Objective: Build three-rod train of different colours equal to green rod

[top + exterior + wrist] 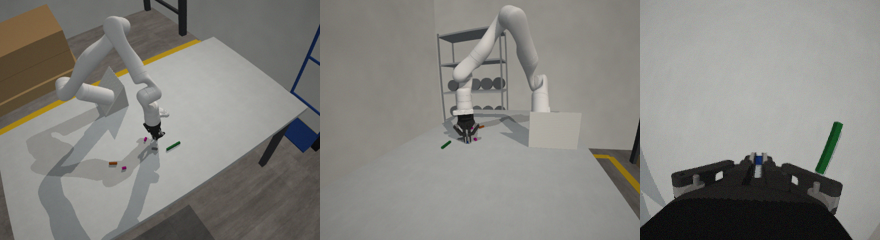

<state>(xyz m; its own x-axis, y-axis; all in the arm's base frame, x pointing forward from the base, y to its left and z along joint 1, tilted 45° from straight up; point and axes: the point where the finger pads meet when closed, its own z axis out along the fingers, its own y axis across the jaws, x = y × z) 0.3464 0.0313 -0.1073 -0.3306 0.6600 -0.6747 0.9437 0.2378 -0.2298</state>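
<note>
Tool (759,161) tight on a tiny blue rod (758,160), mostly hidden between fingers.

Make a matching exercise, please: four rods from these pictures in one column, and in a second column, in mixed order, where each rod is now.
Rods:
1. blue rod
2. green rod
3. grey rod
4. orange rod

Places:
A. lies on the table, beside a magenta rod
B. clamped between the fingers of the gripper
C. lies in the arm's shadow, just below the gripper in the top view
D. lies alone in the light, the longest of all, on the gripper's right in the wrist view

Pairs: 1-B, 2-D, 3-C, 4-A
</note>
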